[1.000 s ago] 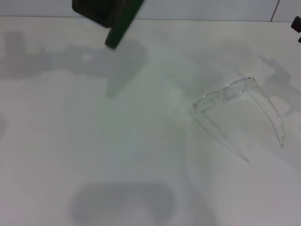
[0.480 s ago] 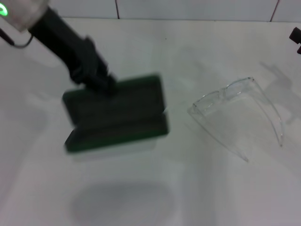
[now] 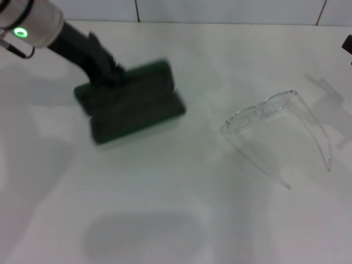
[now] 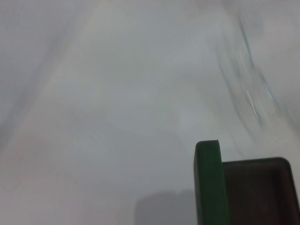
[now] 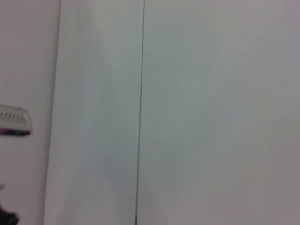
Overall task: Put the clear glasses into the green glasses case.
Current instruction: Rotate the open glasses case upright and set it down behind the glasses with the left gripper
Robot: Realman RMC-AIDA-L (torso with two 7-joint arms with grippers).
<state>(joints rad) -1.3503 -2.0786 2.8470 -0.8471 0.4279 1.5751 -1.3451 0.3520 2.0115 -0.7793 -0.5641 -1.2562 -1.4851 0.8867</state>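
The green glasses case (image 3: 132, 104) is at the left-centre of the white table (image 3: 176, 209), blurred by motion. My left gripper (image 3: 110, 76) holds it by its far edge, the dark arm reaching in from the upper left. In the left wrist view, the case's bright green wall (image 4: 208, 183) stands beside a darker grey-green inside (image 4: 260, 192). The clear glasses (image 3: 275, 118) lie on the table to the right, arms unfolded and pointing toward me, apart from the case. They show as a faint blur (image 4: 253, 93) in the left wrist view. My right gripper (image 3: 347, 43) is parked at the far right edge.
A tiled wall (image 3: 220, 10) runs along the table's far edge. The right wrist view shows only a pale surface with a thin seam (image 5: 140, 112) and a small white device (image 5: 14, 122) at its side.
The case came down from the top of the view into the left-centre, then shifted a little farther back. The glasses have not moved, nor has the right arm.
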